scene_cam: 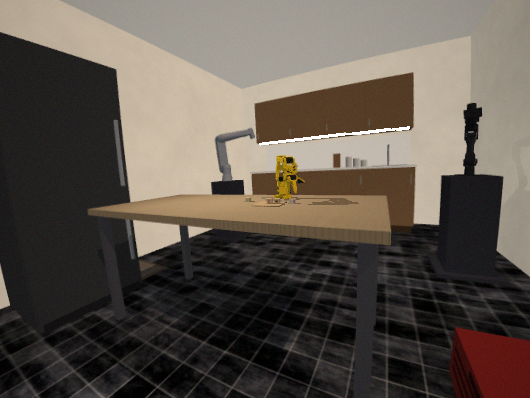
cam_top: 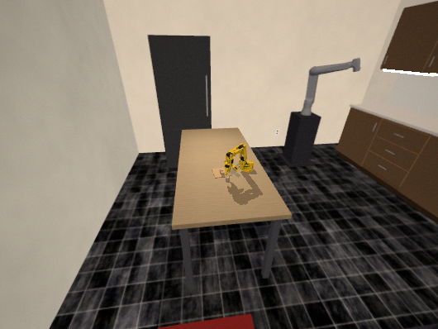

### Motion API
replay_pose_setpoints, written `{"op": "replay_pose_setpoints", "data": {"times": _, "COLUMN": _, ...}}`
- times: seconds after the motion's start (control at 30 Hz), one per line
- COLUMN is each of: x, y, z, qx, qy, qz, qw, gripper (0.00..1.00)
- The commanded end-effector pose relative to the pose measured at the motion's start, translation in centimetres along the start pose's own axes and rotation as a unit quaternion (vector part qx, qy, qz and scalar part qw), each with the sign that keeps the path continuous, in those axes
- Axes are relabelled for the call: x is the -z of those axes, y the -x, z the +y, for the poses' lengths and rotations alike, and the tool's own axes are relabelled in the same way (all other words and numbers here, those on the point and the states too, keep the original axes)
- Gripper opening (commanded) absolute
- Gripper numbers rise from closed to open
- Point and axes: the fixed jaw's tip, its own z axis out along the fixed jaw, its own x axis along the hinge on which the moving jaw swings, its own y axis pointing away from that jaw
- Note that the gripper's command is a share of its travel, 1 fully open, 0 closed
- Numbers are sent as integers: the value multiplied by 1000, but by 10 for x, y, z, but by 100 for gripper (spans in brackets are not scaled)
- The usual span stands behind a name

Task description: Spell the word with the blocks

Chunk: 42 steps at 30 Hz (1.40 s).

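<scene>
The small yellow arm (cam_top: pixel 239 159) stands on the wooden table, bent over with its gripper (cam_top: pixel 226 175) pointing down at the near right edge of the tan mat (cam_top: pixel 217 171). In the exterior view the arm (scene_cam: pixel 286 180) stands behind the mat (scene_cam: pixel 265 203). Small blocks (scene_cam: pixel 270 200) sit on the mat, and one block (scene_cam: pixel 247 200) lies to its left, off the mat. The letters are too small to read. The jaws stand partly open; I see nothing between them, but they are very small here.
The table (cam_top: pixel 225 182) is long, with the arm near its middle. A dark fridge (cam_top: pixel 182 95) stands behind the table. A grey arm on a black pedestal (cam_top: pixel 303 132) and kitchen cabinets (cam_top: pixel 392 153) stand apart from the table.
</scene>
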Motion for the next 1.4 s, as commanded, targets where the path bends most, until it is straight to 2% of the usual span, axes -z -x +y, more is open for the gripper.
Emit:
{"op": "replay_pose_setpoints", "data": {"times": 0.0, "x": 10, "y": -1, "z": -7, "qx": 3, "qy": -30, "qz": 9, "qw": 1000, "gripper": 32}}
{"op": "replay_pose_setpoints", "data": {"times": 0.43, "x": 9, "y": -1, "z": -7, "qx": 3, "qy": -30, "qz": 9, "qw": 1000, "gripper": 32}}
{"op": "replay_pose_setpoints", "data": {"times": 0.8, "x": 1, "y": -2, "z": -8, "qx": 3, "qy": -30, "qz": 9, "qw": 1000, "gripper": 32}}
{"op": "replay_pose_setpoints", "data": {"times": 1.27, "x": -21, "y": -2, "z": -9, "qx": 3, "qy": -30, "qz": 9, "qw": 1000, "gripper": 32}}
{"op": "replay_pose_setpoints", "data": {"times": 1.37, "x": -22, "y": -2, "z": -9, "qx": 3, "qy": -30, "qz": 9, "qw": 1000, "gripper": 32}}
